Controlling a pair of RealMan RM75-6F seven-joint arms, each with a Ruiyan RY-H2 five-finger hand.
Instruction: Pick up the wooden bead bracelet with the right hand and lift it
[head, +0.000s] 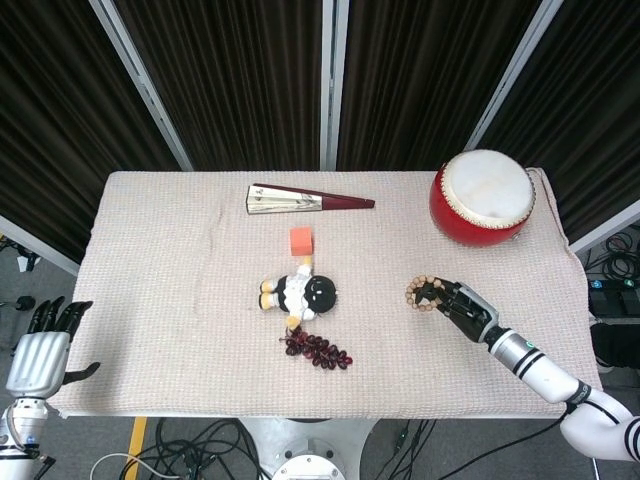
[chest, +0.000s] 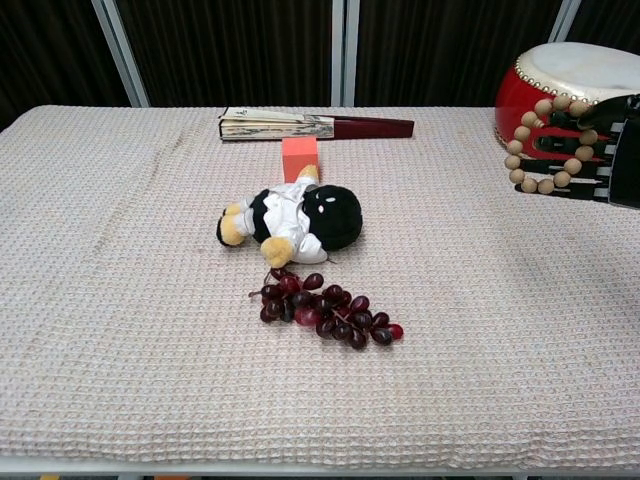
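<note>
Beads of the wooden bead bracelet (chest: 548, 143) hang in an open loop in front of the dark fingers (chest: 570, 166) of the right hand (head: 462, 306), which carries it above the cloth-covered table (head: 150, 260), in front of the red drum (head: 484, 196). The fingers reach behind the ring, pointing toward the plush doll (head: 300, 294) and the grapes (head: 318, 349). Off the table's near-left corner, the left hand (head: 38, 354) holds nothing, fingers apart and level.

folded fan (head: 308, 201), orange block (head: 301, 240), plush doll (head: 303, 294), grapes (head: 317, 349), red drum (head: 484, 197)
</note>
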